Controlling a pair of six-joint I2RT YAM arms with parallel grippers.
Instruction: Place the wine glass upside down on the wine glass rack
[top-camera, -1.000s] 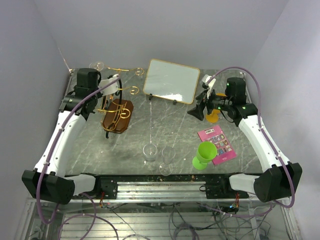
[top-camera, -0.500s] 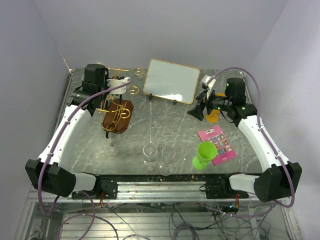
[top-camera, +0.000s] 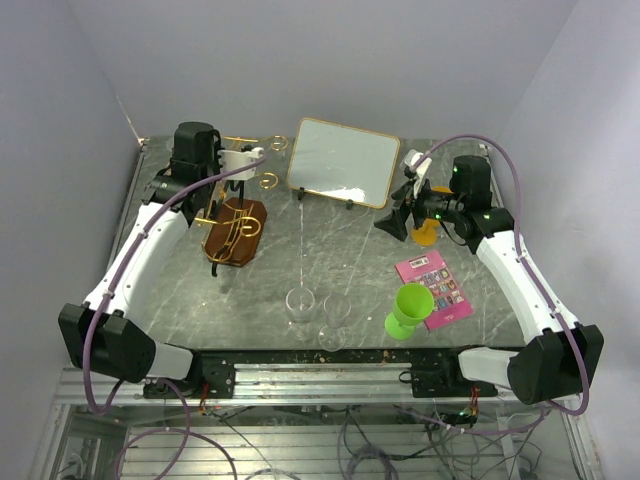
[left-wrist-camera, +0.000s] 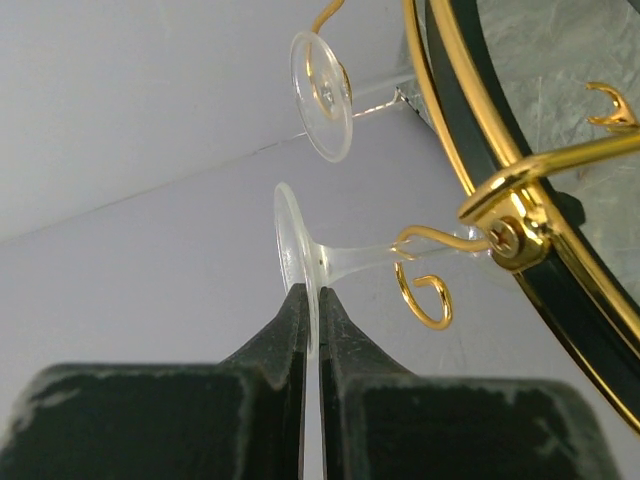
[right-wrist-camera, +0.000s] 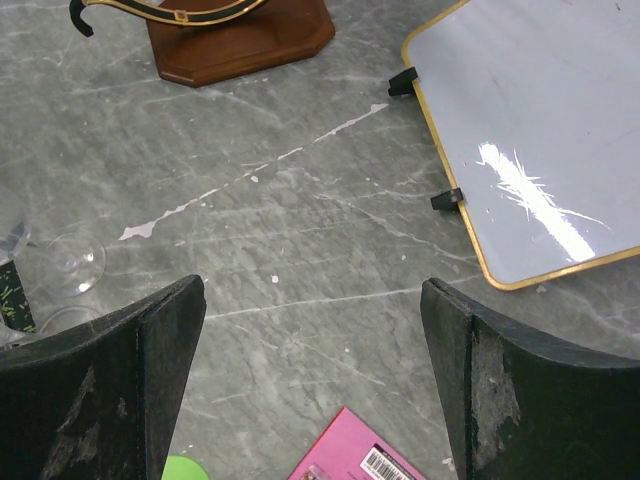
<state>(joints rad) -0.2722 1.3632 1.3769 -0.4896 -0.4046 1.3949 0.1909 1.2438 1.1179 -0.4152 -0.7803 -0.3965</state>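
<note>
My left gripper (left-wrist-camera: 312, 300) is shut on the rim of a clear wine glass's foot (left-wrist-camera: 288, 235). The glass lies sideways, and its stem (left-wrist-camera: 358, 260) runs right, past a curled gold hook (left-wrist-camera: 424, 292) of the wine glass rack (top-camera: 236, 228). The bowl is hidden behind the rack's gold hoop (left-wrist-camera: 452, 90). A second clear glass foot (left-wrist-camera: 323, 95) hangs on a farther rack arm. In the top view my left gripper (top-camera: 244, 162) is above the rack's dark wooden base. My right gripper (right-wrist-camera: 312, 400) is open and empty over the marble table, also seen in the top view (top-camera: 392, 224).
A gold-framed white board (top-camera: 343, 162) stands at the back centre. Two clear glasses (top-camera: 300, 304) stand near the front edge. A green cup (top-camera: 408, 308) and a pink card (top-camera: 434, 288) lie at the front right. An orange object (top-camera: 426, 236) sits under the right arm.
My left arm has moved slightly right and toward the back, keeping the held glass at the rack. The right arm has not moved.
</note>
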